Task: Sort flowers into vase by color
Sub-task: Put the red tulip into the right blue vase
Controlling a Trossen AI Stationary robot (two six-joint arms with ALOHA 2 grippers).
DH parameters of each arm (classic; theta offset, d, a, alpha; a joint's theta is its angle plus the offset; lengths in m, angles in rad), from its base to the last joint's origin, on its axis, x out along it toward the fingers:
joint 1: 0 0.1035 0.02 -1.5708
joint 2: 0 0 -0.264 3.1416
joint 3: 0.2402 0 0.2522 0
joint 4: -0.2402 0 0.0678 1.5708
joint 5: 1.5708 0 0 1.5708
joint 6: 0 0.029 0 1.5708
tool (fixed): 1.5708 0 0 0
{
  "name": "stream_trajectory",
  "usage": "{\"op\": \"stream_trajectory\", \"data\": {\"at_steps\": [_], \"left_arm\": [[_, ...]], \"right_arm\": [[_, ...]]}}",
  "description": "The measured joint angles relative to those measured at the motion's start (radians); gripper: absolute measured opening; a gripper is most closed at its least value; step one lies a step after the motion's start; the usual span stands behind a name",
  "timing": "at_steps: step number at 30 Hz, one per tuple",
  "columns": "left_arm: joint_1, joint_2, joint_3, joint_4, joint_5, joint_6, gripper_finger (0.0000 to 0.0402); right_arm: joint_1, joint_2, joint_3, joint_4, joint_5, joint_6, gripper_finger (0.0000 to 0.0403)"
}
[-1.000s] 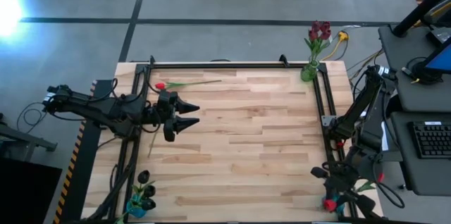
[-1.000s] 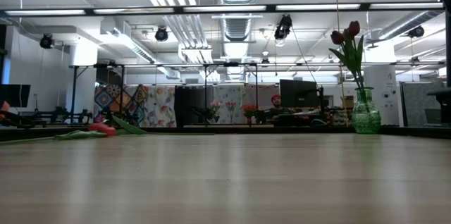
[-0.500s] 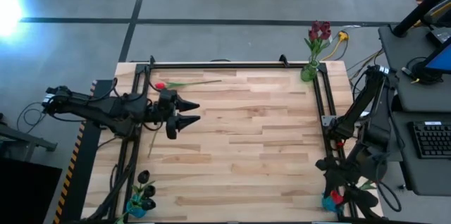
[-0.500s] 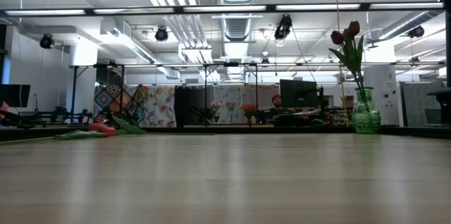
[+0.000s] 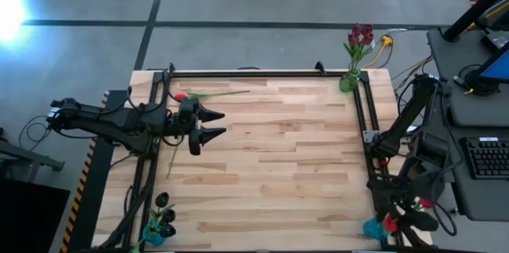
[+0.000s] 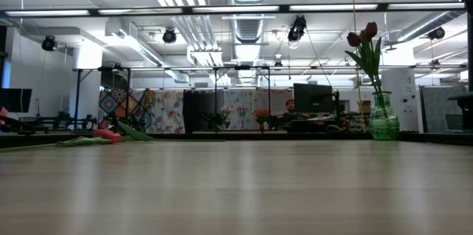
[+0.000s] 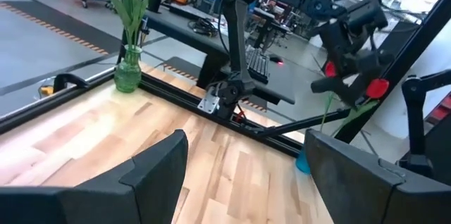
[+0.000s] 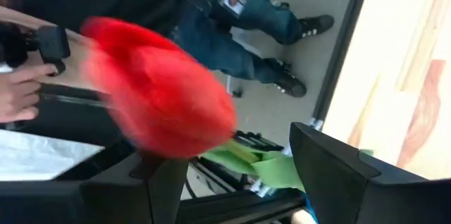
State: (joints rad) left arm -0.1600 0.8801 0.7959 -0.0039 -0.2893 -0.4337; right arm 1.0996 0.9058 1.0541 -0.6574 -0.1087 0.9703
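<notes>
Surface (image 5: 270, 157): pale wood planks, dark frame rails.
Left arm: over the surface's left side; left claw (image 5: 213, 124) wide, holding nothing.
Right arm: off the near right corner; right claw (image 5: 409, 219) spread wide, a red flower (image 8: 158, 97) between its fingers, not visibly gripped.
Green vase (image 5: 348, 80): far right corner, holding dark red flowers (image 5: 361, 35).
Blue vase (image 5: 153, 234): near left corner, holding near-black flowers (image 5: 162, 201).
Loose red flower (image 5: 181, 96): lying near the far left corner.

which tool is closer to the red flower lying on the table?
Left. The left tool sits just in front of the lying flower at the table's far left; the right tool is off the near right corner.
</notes>
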Motion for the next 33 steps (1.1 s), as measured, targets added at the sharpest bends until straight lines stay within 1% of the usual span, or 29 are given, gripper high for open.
{"op": "stream_trajectory", "data": {"at_steps": [5,12,17,20,22,25,27,29,33], "left_arm": [[0.000,-0.001,0.000,-0.008,0.000,0.010,0.0272],[0.000,0.003,0.000,-0.013,0.000,-0.007,0.0272],[0.000,0.029,0.000,-0.014,0.012,-0.105,0.0272],[-0.003,0.055,0.000,-0.012,0.019,-0.216,0.0272],[-0.003,0.079,0.000,-0.012,0.024,-0.260,0.0272],[-0.003,0.113,0.000,-0.012,0.059,-0.316,0.0272],[-0.003,0.134,0.000,-0.003,0.121,-0.341,0.0272],[-0.004,0.153,0.000,0.012,0.161,-0.343,0.0272],[-0.003,0.160,0.000,0.014,0.175,-0.346,0.0272]], "right_arm": [[0.000,0.000,0.056,-0.073,0.046,0.000,0.0236],[0.000,0.000,0.101,-0.259,0.049,0.054,0.0238],[0.000,-0.001,0.104,-0.317,0.044,0.125,0.0238],[0.000,-0.002,0.105,-0.345,0.014,0.186,0.0238],[0.000,-0.002,0.105,-0.362,-0.002,0.231,0.0238],[0.000,-0.002,0.105,-0.384,-0.021,0.281,0.0238],[0.000,-0.002,0.111,-0.413,-0.030,0.305,0.0238],[0.000,-0.002,0.128,-0.444,-0.030,0.325,0.0238],[0.000,-0.002,0.174,-0.521,-0.029,0.350,0.0238]]}}
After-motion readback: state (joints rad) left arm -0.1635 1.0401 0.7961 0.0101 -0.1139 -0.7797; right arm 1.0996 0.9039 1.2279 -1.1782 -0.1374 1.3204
